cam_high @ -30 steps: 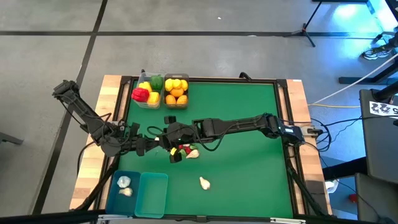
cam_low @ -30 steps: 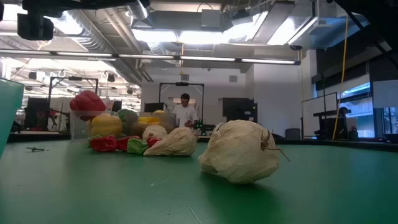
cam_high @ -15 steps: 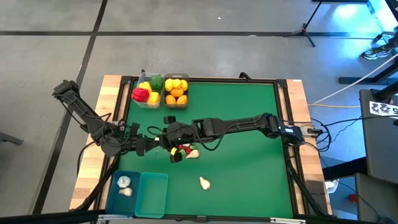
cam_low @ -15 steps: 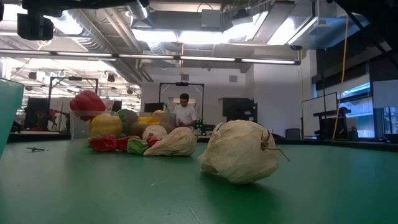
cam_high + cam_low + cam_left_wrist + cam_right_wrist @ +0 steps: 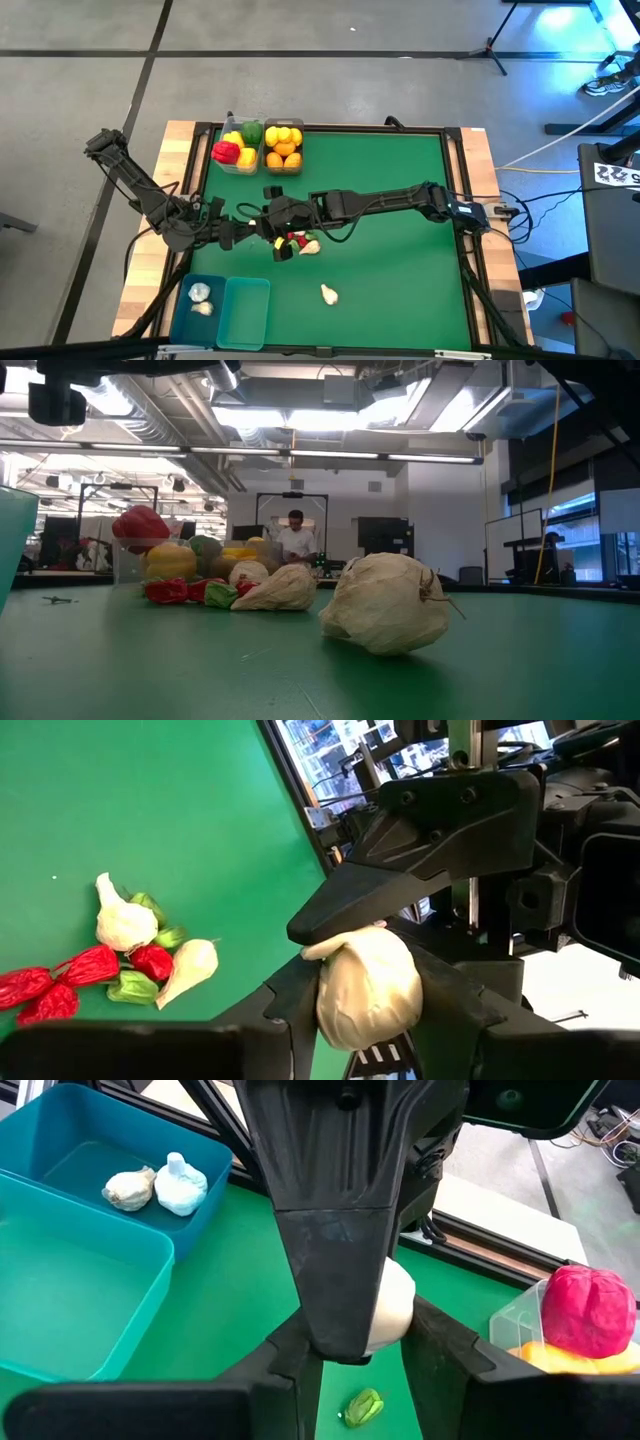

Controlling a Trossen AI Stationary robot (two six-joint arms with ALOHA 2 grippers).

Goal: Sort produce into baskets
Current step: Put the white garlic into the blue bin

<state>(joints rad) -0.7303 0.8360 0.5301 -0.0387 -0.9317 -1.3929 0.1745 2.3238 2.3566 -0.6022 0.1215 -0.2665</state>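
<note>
We look straight down on the whole table (image 5: 380, 190) from overhead, level across its green top from the surface, close past each wrist's fingers, the overhead, low and left wrist views sharing the mid-table produce cluster (image 5: 298, 243).

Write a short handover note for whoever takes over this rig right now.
Grippers: left gripper and right gripper both have jaws closed on one garlic bulb above the table's left side.
Done: peppers and citrus are in the clear bins; two bulbs are in one teal bin.
Left: the held bulb, loose garlic, chillies, a lone bulb. The chillies probably go in the second teal bin.
</note>
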